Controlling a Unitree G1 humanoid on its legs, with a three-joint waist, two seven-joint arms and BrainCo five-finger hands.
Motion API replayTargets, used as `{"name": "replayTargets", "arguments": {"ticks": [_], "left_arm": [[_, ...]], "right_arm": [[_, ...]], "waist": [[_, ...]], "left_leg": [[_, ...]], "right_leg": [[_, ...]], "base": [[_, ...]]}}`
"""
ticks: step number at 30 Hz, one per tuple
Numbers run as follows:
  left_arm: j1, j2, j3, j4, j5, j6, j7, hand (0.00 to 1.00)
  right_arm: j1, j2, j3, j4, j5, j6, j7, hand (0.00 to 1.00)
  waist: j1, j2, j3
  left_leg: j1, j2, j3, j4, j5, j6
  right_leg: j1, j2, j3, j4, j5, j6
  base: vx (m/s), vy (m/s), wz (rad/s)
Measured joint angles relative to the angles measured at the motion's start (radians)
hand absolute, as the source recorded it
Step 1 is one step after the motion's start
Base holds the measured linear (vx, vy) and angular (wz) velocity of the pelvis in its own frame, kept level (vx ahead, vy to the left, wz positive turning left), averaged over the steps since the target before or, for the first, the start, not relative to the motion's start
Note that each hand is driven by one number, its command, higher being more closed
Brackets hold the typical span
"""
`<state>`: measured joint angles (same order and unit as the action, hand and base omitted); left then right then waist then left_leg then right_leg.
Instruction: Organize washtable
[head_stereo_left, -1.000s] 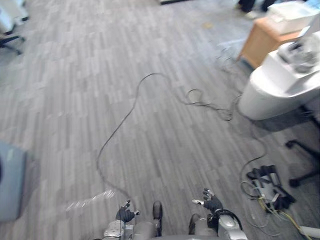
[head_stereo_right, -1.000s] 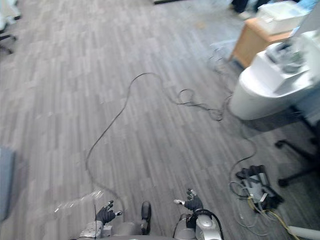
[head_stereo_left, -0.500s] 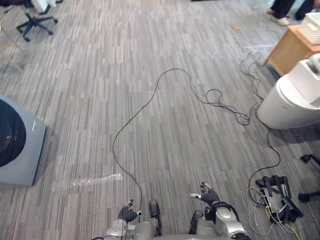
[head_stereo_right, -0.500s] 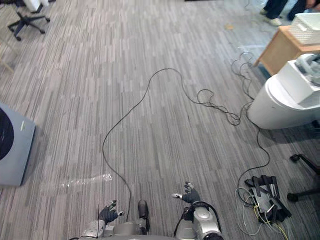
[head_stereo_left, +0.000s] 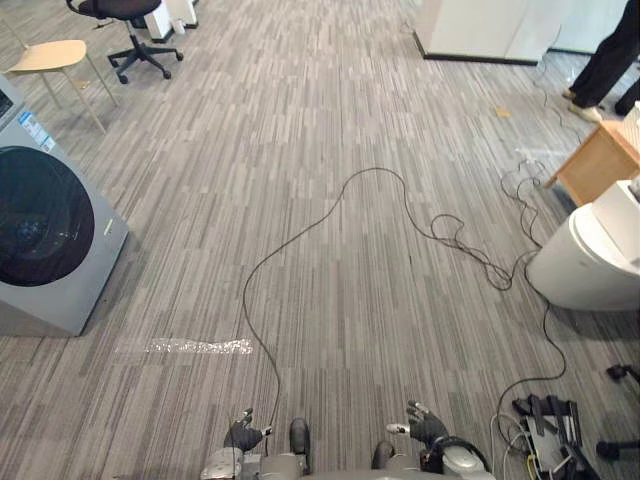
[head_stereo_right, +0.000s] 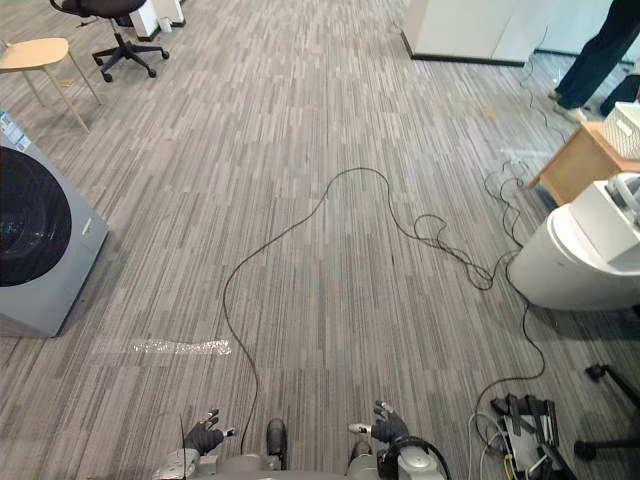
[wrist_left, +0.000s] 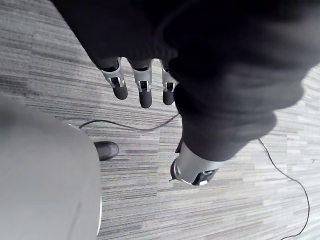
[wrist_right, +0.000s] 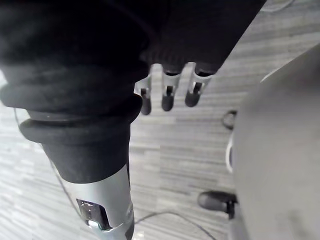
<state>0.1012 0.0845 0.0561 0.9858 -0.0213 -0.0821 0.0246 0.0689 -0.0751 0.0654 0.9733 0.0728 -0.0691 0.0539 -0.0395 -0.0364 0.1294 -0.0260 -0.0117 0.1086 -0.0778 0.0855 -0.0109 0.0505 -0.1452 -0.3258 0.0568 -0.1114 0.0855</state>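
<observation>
Hanging relaxed over striped grey floor: left hand, right hand.

Head stereo pair: high, tilted down and forward over grey plank floor, far from it; both eyes share washing machine (left side) and office chair. Wrist cameras: very close, looking along left robot hand, right robot hand toward floor.

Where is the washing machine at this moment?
In the eye views the washing machine stands on the floor at the robot's far left, with a light wooden stool beyond it.
</observation>
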Motion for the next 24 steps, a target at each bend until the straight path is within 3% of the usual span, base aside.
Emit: {"name": "replayTargets", "arguments": {"ticks": [6,16,17,24], "left_arm": [[0.008,-0.003,0.006,0.006,0.003,0.001,-0.001,0.0],[0.007,-0.005,0.006,0.007,0.034,0.009,-0.002,0.0],[0.007,-0.001,0.006,0.017,0.033,0.01,-0.001,0.0],[0.006,-0.002,0.005,0.016,0.033,0.01,-0.001,0.0]], "right_arm": [[-0.007,0.0,0.0,0.025,-0.005,0.001,0.01,0.0],[-0.031,0.008,-0.019,0.064,-0.007,0.003,0.01,0.0],[-0.035,0.015,-0.019,0.074,-0.007,0.003,0.009,0.0],[-0.033,0.01,-0.018,0.073,-0.007,0.003,0.01,0.0]], "waist": [[0.002,0.004,-0.023],[-0.002,0.009,-0.021],[-0.004,-0.004,-0.02],[-0.003,0.0,-0.019]], "left_leg": [[0.046,-0.026,-0.004,-0.019,0.005,0.015],[0.079,-0.009,0.034,-0.025,0.002,0.01],[0.105,-0.013,0.064,-0.026,-0.019,0.02],[0.093,-0.01,0.069,-0.026,-0.022,0.014]], "right_leg": [[0.043,-0.014,0.027,0.003,0.025,0.012],[0.085,0.005,0.03,-0.022,0.027,0.011],[0.112,0.006,0.058,-0.034,0.021,0.011],[0.086,0.006,0.062,-0.021,0.017,0.007]], "base": [[0.14,0.008,0.14],[0.06,-0.038,-0.03],[-0.07,-0.023,-0.03],[-0.11,-0.004,-0.02]]}}
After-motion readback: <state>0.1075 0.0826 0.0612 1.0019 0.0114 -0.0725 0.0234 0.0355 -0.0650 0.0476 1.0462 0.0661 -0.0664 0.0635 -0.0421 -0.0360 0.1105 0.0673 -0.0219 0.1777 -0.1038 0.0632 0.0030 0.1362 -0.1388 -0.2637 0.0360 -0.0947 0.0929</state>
